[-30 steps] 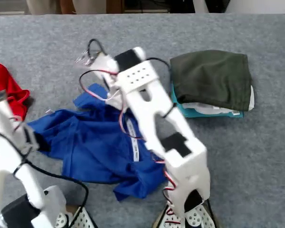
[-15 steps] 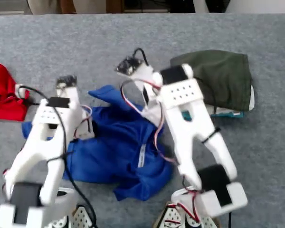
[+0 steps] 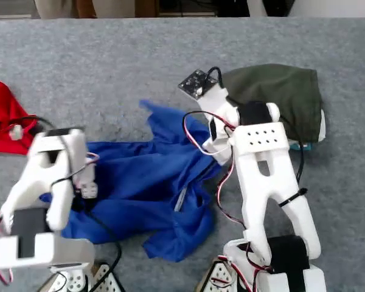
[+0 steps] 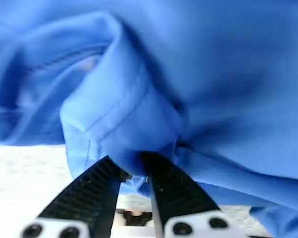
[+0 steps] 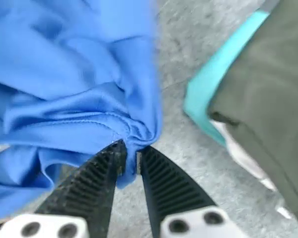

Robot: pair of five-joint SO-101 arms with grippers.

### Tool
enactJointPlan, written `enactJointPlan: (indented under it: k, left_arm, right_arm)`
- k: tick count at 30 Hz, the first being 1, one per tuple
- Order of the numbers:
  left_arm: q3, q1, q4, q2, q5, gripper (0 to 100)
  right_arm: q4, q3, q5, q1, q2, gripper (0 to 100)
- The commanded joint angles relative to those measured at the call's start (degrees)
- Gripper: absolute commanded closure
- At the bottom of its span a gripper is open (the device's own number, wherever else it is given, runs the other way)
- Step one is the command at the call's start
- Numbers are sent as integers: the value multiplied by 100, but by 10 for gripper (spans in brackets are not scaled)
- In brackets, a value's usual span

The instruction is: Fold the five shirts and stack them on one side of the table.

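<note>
The blue shirt (image 3: 140, 176) lies rumpled just beside the folded stack (image 3: 274, 100), its cloth pinched tight in the closed left claw (image 4: 134, 168) and the closed right claw (image 5: 130, 151).

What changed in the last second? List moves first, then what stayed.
The right arm swung rightward toward the folded pile; the left arm came in from the table's left edge. The crumpled blue fabric shirt now stretches wider between them, with the right gripper and left gripper each shut on a fold of it. The red fabric shirt and the folded dark green shirt stayed put.
</note>
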Motion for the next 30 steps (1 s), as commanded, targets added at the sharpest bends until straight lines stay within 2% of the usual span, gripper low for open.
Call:
enactJointPlan:
  k: [1, 9, 14, 17, 20, 24, 25, 30]
  left_arm:
    - [-123, -941, 440, -567, -818, 982]
    - [-114, -2699, 1292, -1402, -2787, 982]
    - [-123, -3341, 1881, -1640, -3859, 982]
    - [-123, -3710, 2048, -1824, -4237, 982]
    - [-123, -4000, 2101, -1930, -4791, 969]
    - [-123, -4264, 2312, -1965, -5459, 813]
    - [-123, -4308, 2312, -1991, -5556, 805]
    - [-501, -4325, 2330, -1974, -5512, 810]
  right_arm:
    - [9, 189, -9, -101, -233, 997]
    - [-18, 1200, 343, -145, -233, 997]
    - [79, 1648, 440, -101, -303, 994]
    - [325, 1657, 492, -154, -497, 985]
    - [352, 1587, 475, -101, -980, 880]
    - [396, 1332, 633, -145, -1745, 670]
    - [396, 1235, 695, -145, -1912, 641]
    - [475, 470, 580, -136, -2000, 627]
